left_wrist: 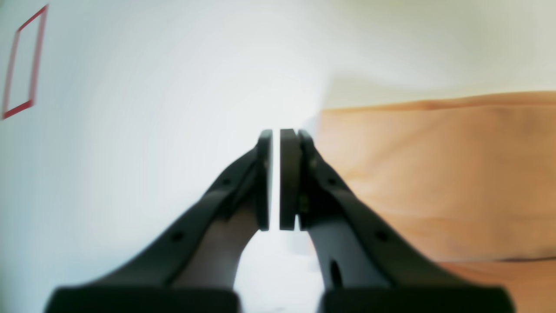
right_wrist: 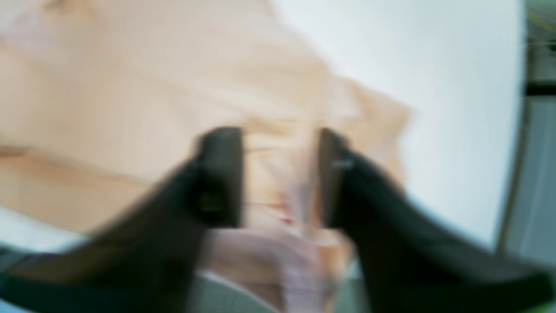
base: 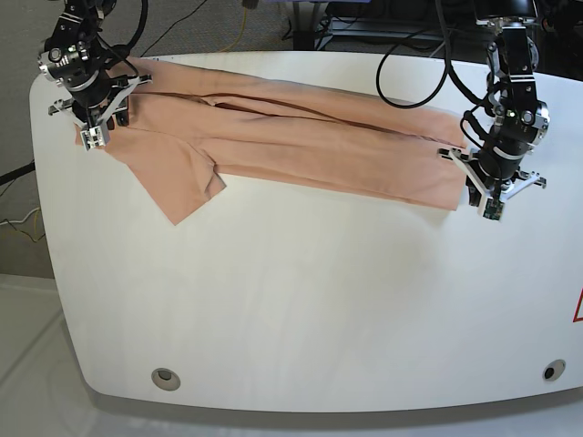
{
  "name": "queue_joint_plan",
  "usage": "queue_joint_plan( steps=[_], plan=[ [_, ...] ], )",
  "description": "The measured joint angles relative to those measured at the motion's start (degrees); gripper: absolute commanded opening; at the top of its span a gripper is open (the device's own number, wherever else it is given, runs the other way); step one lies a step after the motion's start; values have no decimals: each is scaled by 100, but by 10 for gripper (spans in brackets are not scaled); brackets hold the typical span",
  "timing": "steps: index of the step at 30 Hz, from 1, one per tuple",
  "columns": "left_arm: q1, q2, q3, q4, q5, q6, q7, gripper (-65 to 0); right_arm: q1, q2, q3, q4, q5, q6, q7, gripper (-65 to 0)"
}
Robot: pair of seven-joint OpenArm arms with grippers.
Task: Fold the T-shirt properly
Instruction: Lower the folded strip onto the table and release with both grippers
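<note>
Left gripper [left_wrist: 276,180] pinched nearly shut on nothing, just off the hem end of the plain peach cotton T-shirt [base: 301,146]. Right gripper [right_wrist: 280,178] part-open, fabric between its fingers; grip unclear. Long axis spans the white table [base: 301,309], collar end at right gripper, 1 sleeve pointing forward.

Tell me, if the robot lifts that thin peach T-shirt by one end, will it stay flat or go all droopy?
Probably droopy. The thin peach T-shirt lies in soft folds and wrinkles on the white table, so it likely bends anywhere. It looks light, so a pinch should lift it. The sleeve flap sticking out would probably dangle and swing.
</note>
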Motion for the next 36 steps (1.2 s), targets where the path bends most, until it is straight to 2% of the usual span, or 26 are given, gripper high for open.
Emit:
queue_joint_plan(
  steps=[2,9,17,26,30,36],
  plan=[
    [74,129,22,-2,0,-13,11,-636,-33,-33,2,9,2,-13,20,-650],
    [114,446,28,-22,22,-11,13,-636,-96,-105,4,-11,-57,-61,-15,-650],
    [179,535,291,-308,39,15,22,-636,-50,-103,-31,-77,-35,-46,17,-650],
    [197,647,352,-841,39,11,-4,-636,240,-103,-31,-798,-50,-66,0,-650],
    [184,647,350,-1012,42,11,-267,-636,409,-101,-31,-1086,-59,-63,15,-650],
    [149,627,350,-1202,-39,7,-490,-636,822,-157,-133,-1327,-669,-20,114,-650]
  ],
)
